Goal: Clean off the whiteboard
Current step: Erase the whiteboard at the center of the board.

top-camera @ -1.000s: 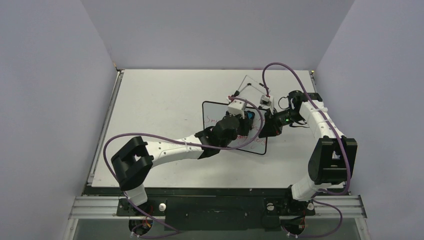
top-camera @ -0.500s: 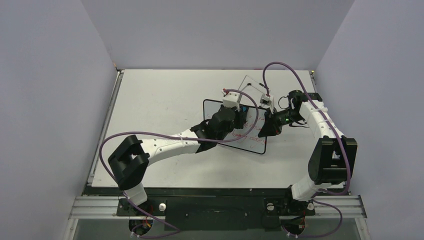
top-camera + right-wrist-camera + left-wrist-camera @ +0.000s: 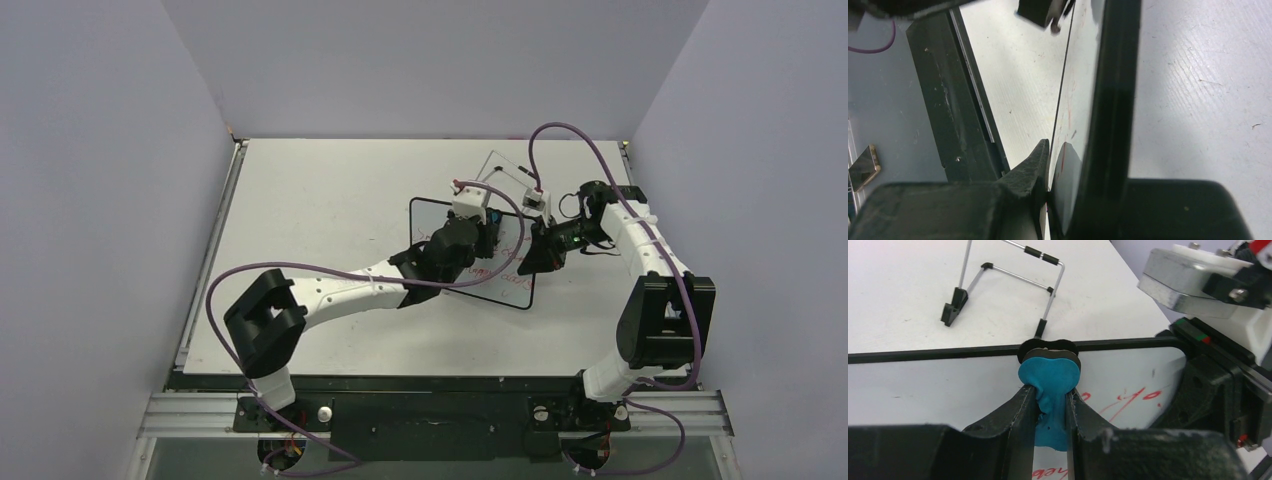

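The whiteboard [image 3: 503,287] is held up off the table with red handwriting across it. My left gripper [image 3: 486,228] is over its far edge, shut on a blue eraser [image 3: 1049,376] whose dark pad presses on the board [image 3: 923,400] right at the black rim. Red marks [image 3: 1135,397] remain just right of the eraser. My right gripper [image 3: 532,252] is shut on the board's right edge; in the right wrist view the board [image 3: 1082,80] runs edge-on between the jaws of this gripper [image 3: 1058,150].
A thin wire easel stand [image 3: 506,168] [image 3: 1003,275] lies on the table [image 3: 320,200] just beyond the board's far edge. The right arm's wrist [image 3: 1218,385] sits close to the eraser's right. Purple cables loop over both arms.
My left gripper moved the eraser a little toward the board's far edge, then shifted a little right. The right gripper kept its hold on the board's edge.
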